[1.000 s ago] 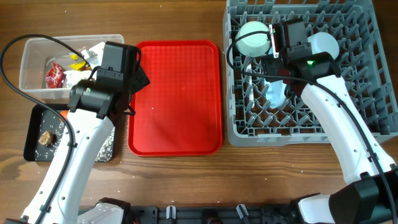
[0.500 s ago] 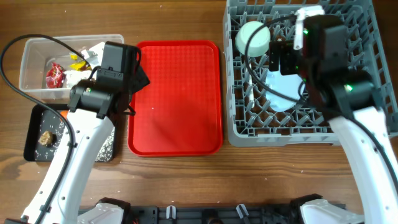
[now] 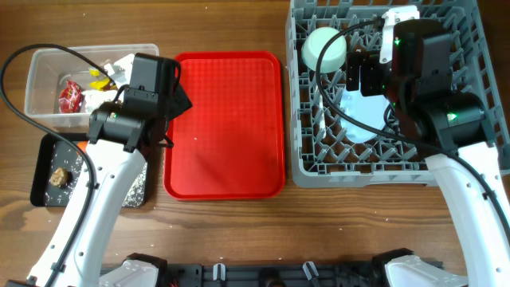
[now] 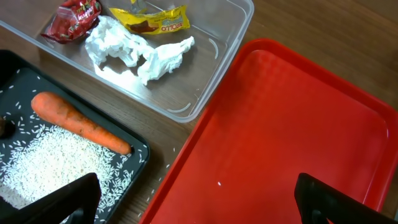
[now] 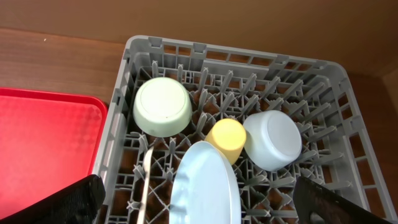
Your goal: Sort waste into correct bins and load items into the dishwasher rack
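Right pincer (image 5: pixel 200 209) has lifted clear of the rack (image 5: pixel 236 51); left pincer (image 4: pixel 199 200) hasn't moved.
Both are spread wide, holding nothing. I see plate (image 5: pixel 205 186), cup (image 5: pixel 226 138), green bowl (image 5: pixel 163 106) and blue bowl (image 5: pixel 272 140) sitting in the rack; carrot (image 4: pixel 78 121) and rice (image 4: pixel 50 155) lie in the black tray (image 4: pixel 18 78), tissue (image 4: pixel 137 50) and wrappers (image 4: pixel 155 20) in the tub (image 4: pixel 205 68).
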`<state>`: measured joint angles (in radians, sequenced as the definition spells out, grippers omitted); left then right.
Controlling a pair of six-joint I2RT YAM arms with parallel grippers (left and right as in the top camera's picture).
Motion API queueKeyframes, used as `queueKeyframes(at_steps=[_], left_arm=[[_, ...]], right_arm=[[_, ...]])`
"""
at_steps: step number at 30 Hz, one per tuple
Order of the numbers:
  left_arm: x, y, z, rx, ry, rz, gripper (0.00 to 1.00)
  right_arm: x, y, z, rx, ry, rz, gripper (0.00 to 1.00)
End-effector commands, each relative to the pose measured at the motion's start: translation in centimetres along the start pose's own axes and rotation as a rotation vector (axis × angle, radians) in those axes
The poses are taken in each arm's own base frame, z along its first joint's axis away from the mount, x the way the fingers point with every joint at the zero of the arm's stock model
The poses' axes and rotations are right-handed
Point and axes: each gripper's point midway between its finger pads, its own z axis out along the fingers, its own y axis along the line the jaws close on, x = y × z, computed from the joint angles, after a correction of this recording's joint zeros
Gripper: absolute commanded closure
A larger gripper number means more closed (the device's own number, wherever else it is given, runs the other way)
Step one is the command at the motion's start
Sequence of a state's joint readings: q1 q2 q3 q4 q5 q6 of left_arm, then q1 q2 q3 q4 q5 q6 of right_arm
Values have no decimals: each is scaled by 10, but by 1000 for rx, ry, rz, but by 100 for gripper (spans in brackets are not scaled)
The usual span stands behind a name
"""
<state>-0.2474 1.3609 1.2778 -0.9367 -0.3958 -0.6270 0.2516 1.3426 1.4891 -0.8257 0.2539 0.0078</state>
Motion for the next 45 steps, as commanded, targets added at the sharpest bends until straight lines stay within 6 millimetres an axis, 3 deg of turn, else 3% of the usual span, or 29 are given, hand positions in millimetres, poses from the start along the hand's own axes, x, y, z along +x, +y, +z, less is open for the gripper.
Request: queueKeyframes(at_steps=[1, 4, 6, 10, 13, 16, 17, 18, 23, 26, 30, 35, 45], left_arm=[[-7, 3, -7, 1, -30, -22, 0], [-7, 3, -7, 1, -30, -22, 0], [-7, 3, -7, 1, -30, -22, 0], [-7, 3, -7, 1, -30, -22, 0], [-7, 3, -7, 1, -30, -22, 0], [-7, 3, -7, 1, -30, -22, 0], [-7, 3, -7, 1, -30, -22, 0], [-7, 3, -7, 1, -31, -22, 0], [-7, 3, -7, 1, -30, -22, 0], [-7, 3, -7, 1, -30, -22, 0], [-7, 3, -7, 1, -31, -22, 0], [-7, 3, -7, 1, -31, -22, 0], [-7, 3, -7, 1, -31, -22, 0]], right_arm=[[-1, 2, 2, -14, 2, 21, 0], [1, 2, 3, -13, 10, 18, 0], [-10, -1, -11, -15, -54, 34, 0], [-39, -3, -61, -84, -250, 76, 0], [-59, -6, -111, -136, -459, 109, 0], [-47, -11, -138, -151, -563, 125, 0], [-35, -12, -143, -151, -585, 129, 0], [-7, -13, -148, -151, -609, 133, 0], [76, 0, -124, -192, -666, 130, 0], [101, 9, -111, -235, -748, 132, 0], [131, 0, -87, -227, -757, 285, 0], [153, -7, -67, -184, -746, 311, 0], [172, -7, -42, -164, -750, 319, 0]])
